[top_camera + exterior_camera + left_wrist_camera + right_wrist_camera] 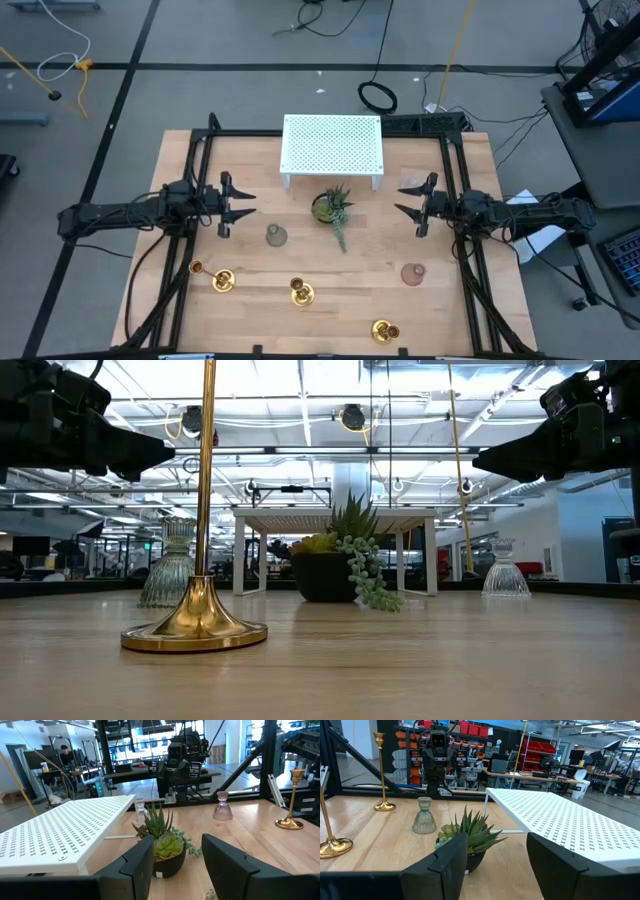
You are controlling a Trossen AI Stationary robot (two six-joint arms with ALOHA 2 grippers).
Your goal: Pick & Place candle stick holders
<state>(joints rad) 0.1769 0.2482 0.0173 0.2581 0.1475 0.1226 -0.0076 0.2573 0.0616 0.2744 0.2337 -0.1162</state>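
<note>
Three gold candlesticks stand upright on their round bases near the table's near edge: one at the left (222, 281), one in the middle (301, 293), one at the right (384, 330). One base stands left of centre in the low view (197, 622). One shows in the left wrist view (291, 800), two in the right wrist view (383, 775) (330, 842). My left gripper (248, 204) (175, 865) is open and empty at the left, above the table. My right gripper (403, 199) (495, 865) is open and empty at the right. Both point toward the middle.
A potted green plant (332, 208) stands mid-table between the grippers. A white perforated stand (333, 148) is behind it. A greenish glass holder (276, 236) stands left of centre, a pinkish one (413, 273) at the right. A black frame (200, 180) runs along the table's sides.
</note>
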